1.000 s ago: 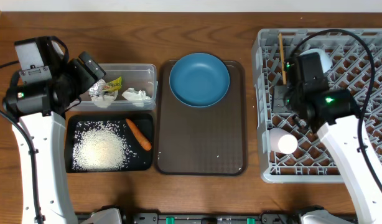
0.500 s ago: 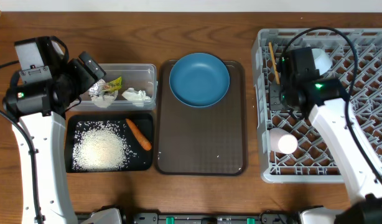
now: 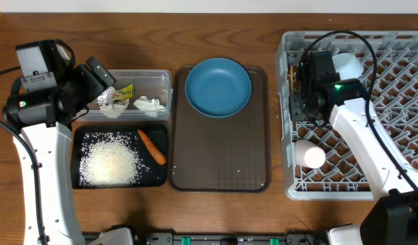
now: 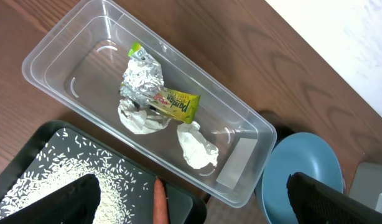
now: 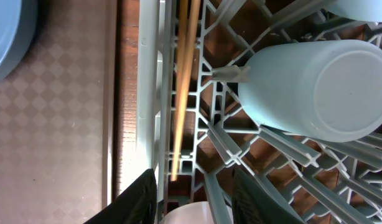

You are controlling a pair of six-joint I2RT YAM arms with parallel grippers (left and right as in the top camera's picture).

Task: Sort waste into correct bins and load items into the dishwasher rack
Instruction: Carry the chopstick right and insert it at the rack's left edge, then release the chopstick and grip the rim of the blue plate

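My right gripper (image 3: 296,103) (image 5: 194,205) is open over the left edge of the grey dishwasher rack (image 3: 399,136). The wooden chopsticks (image 3: 293,71) (image 5: 185,81) lie in the rack between its fingers. An upturned light-blue cup (image 5: 309,87) stands beside them, and a pink cup (image 3: 310,155) is nearer the front. My left gripper (image 3: 103,82) (image 4: 197,211) is open and empty above the clear tub (image 4: 54,43), which holds white tissue (image 4: 197,146) and the yellow-green wrapper (image 4: 175,104). The black tray (image 3: 163,133) holds rice (image 3: 110,163) and the carrot (image 3: 152,147). The blue plate (image 3: 218,86) lies apart.
The blue plate rests on the far end of a dark-brown serving tray (image 3: 219,150) between the bins and the rack. The rack's upright pegs surround my right gripper closely. The wooden table runs along the back.
My right gripper has moved left across the rack, and the chopsticks have shifted with it to the rack's left edge. The left arm has not moved.
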